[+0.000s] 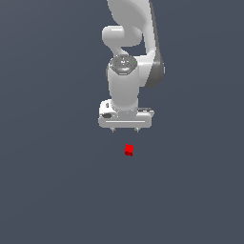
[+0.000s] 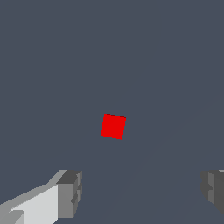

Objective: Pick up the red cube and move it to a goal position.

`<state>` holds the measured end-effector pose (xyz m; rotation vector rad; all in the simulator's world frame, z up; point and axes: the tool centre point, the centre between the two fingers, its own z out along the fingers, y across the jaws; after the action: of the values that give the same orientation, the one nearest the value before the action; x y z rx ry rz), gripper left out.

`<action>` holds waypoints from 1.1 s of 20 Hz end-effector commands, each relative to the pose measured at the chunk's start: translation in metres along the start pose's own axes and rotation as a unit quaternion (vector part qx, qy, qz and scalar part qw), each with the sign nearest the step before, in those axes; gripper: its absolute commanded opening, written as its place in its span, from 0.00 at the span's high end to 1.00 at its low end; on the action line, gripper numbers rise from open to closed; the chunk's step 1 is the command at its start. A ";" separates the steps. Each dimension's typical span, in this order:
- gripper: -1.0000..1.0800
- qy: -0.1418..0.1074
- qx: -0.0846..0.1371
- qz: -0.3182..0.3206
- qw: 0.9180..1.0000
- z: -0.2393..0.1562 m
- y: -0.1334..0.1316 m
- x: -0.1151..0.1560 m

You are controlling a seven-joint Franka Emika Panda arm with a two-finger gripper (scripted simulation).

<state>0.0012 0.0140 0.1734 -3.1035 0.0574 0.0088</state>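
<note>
White arm links descend from the upper edge of the exterior view, the wrist pointing straight down and the claw (image 1: 125, 129) hanging with its two short fingertips spread wide and nothing between them. Below it, apart from the tips, the red cube (image 1: 128, 150) lies on the dark grey bench (image 1: 52, 181), slightly toward the exterior view's right of the claw's middle. In the wrist view the red cube (image 2: 113, 126) sits turned a little askew, beyond the grey fingers (image 2: 70, 192). The arm's base is cut off, and one finger is only partly in frame.
</note>
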 end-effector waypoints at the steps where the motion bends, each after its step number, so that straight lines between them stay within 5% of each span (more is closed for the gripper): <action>1: 0.04 0.000 0.000 0.000 1.000 0.000 0.000 0.000; 10: 0.04 0.001 -0.003 0.016 1.000 0.027 -0.004 0.002; 22: 0.04 0.004 -0.015 0.073 0.997 0.120 -0.015 0.013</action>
<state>0.0124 0.0313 0.0649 -3.1200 0.2634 0.0039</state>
